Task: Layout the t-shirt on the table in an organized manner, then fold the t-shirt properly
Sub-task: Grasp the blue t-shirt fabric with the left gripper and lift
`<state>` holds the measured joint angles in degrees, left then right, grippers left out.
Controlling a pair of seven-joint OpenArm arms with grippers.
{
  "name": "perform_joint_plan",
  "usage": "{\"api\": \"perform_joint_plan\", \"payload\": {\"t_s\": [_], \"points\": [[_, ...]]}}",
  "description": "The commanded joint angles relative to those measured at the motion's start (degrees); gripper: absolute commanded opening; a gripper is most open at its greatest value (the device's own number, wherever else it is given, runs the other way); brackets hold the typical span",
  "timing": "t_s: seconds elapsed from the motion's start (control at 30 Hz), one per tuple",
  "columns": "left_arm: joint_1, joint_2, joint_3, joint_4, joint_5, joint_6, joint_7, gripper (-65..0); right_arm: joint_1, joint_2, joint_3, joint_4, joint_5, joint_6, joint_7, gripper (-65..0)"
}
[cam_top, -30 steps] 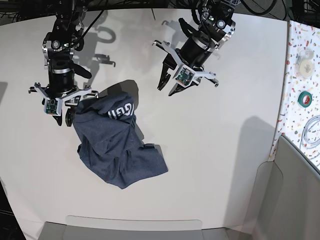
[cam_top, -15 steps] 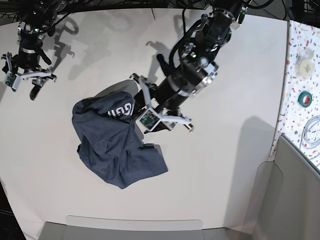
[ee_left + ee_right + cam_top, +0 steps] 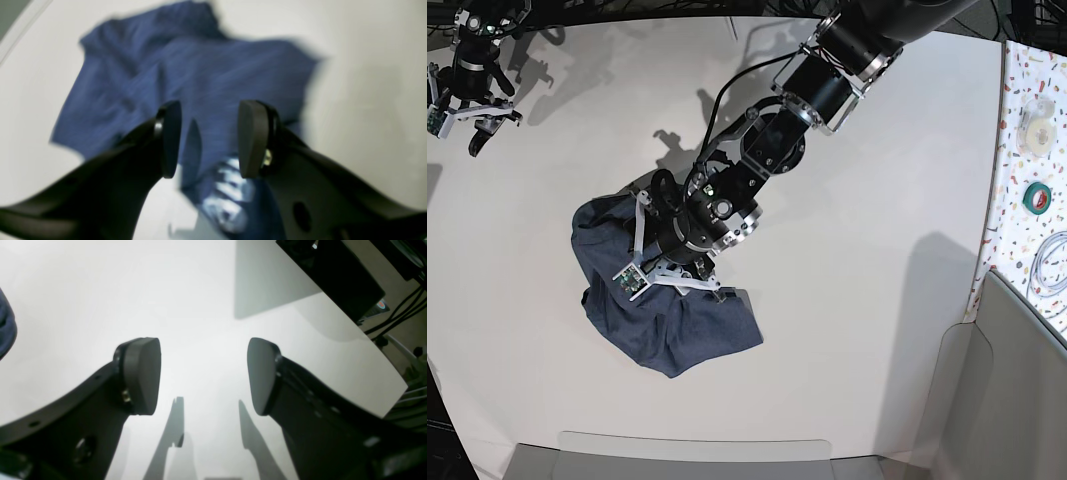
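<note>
One broad white table [image 3: 857, 330], matte and smooth, fills nearly the whole scene, and on it lies a single t-shirt [image 3: 642, 325], dark navy heathered cloth bunched into a rumpled, roughly wedge-shaped heap left of the table's middle in the base view, with folds and creases running across it. White block lettering on the shirt shows only in the left wrist view, blurred beyond reading. Two black robot arms work above the surface. The left arm reaches down from the top of the base view, a chain of thick cylindrical joints with metal rings, and ends directly over the upper part of the shirt; its left gripper [image 3: 205, 138] hangs with its two dark, rounded pads parted and nothing between them, the blue cloth visible through the gap. The pads do not touch the fabric. The right gripper [image 3: 203, 375] sits well apart at the far top-left corner of the base view, over bare table, its two smooth grey-black pads spread wide and empty, their twin shadows cast on the white surface below. Along the right edge runs one narrow speckled strip [image 3: 1017, 150] of confetti pattern.
</note>
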<state>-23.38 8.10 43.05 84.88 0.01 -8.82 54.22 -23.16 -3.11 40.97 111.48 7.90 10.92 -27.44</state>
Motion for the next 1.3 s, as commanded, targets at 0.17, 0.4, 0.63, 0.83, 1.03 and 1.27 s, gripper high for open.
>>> {"api": "perform_joint_plan", "payload": {"t_s": [0.17,0.4,0.63,0.83,1.03,1.27], "points": [[-8.9,0.9,2.5,-7.9,-0.2,11.7,-1.4,-37.5,0.3,-1.0,-0.5,0.9,0.4,-0.1,1.3,-25.3],[-10.9,0.9,2.4,-8.7,-8.3,11.9,-7.1,-37.5,1.1,-1.0,-3.2,0.8,0.3,-0.1,1.3,-25.3],[-10.9,0.9,2.5,-14.8,-23.3,12.2,-8.6,-37.5,1.5,-1.0,-3.7,0.8,0.3,-0.1,1.3,-25.3],[-10.6,0.9,2.6,-23.5,-23.4,12.0,-13.7,-40.6,1.5,-1.0,-3.7,0.6,0.3,-0.1,1.3,-25.3],[-8.0,0.9,-1.4,-17.6,-23.5,12.2,-13.9,-65.0,3.2,-0.9,-4.2,-2.6,0.3,-0.1,1.3,-25.3],[0.2,0.6,-21.5,0.0,-23.5,12.0,-13.6,-65.0,3.7,-0.9,-4.9,-2.9,0.3,-0.1,1.3,-25.3]]}}
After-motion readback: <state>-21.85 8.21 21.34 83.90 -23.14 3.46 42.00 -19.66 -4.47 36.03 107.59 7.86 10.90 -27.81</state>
